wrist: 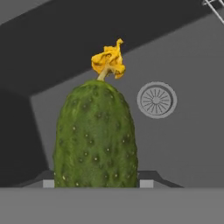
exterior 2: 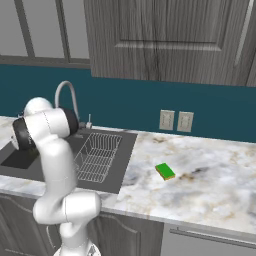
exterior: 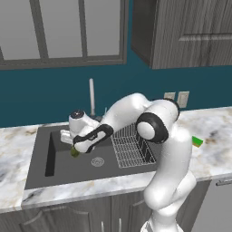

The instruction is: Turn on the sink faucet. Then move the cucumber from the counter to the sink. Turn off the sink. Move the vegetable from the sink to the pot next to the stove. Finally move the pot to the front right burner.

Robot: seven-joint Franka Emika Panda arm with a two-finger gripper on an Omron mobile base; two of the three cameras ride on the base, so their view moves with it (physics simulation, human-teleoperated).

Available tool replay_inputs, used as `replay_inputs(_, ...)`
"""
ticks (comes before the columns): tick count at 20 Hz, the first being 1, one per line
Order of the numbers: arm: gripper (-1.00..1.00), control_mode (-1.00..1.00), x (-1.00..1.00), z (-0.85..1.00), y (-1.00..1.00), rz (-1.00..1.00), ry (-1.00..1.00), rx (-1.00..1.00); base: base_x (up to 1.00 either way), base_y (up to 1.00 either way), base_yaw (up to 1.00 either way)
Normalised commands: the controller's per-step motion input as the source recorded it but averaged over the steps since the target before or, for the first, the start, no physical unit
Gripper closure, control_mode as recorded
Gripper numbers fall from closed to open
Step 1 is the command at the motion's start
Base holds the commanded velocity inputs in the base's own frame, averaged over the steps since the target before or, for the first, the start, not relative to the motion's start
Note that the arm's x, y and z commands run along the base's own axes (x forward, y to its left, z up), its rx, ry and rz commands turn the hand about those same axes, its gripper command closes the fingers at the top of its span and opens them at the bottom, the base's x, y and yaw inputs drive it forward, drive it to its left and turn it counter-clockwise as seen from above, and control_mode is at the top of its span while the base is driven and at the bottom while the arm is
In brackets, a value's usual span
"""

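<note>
Gripper (exterior: 76, 149) of the white arm with dark joints hangs low inside the large dark-grey rectangular sink (exterior: 59, 170), clasping the stubby dark-green cucumber (exterior: 74, 152); in the left base view the green tip pokes out just below the hand, above the basin floor.

Largest first: the white-grey marble counter (exterior 2: 210, 185) runs wide around the basin, over grey cabinet doors. Set into it, the sink takes up the left part of the slab, with a wire rack insert (exterior: 131, 149) filling its right portion and a round silver drain (wrist: 156, 100) in the floor. Behind the basin rises the tall slim silver gooseneck faucet (exterior 2: 66, 95). Out on the marble, well apart from the sink, lies a small green sponge-like block (exterior 2: 165, 171).

In the hand view the cucumber (wrist: 96, 135) lies between the finger tips, its long axis lying crosswise to the line of the gripper, the withered yellow blossom (wrist: 108, 60) at the far end pointing sideways, toward a basin wall. The drain lies just beside it, off to one side rather than directly beneath. I cannot tell from these pictures whether water is running.

My reading is that the cucumber is at the point of being delivered to the sink or lifted out of it; which of the two, the frames do not settle. Either way the next move turns on that crosswise hold: let go here, the cucumber would likely land on its side on the bare floor near the drain.
</note>
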Motion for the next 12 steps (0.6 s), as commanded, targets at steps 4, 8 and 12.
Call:
replay_inputs(4, 1.0, -1.0, -0.45, 0.85, -0.19, -0.01, -0.09, 0.0, 0.0, 0.0, 0.0)
replay_inputs(8, 1.0, -1.0, -0.43, 0.84, -0.23, 0.0, 0.0, 0.0, 0.0, 0.0, 0.0)
replay_inputs(12, 1.0, -1.0, -0.46, 0.8, -0.27, 0.0, 0.0, 0.0, 0.0, 0.0, 0.0)
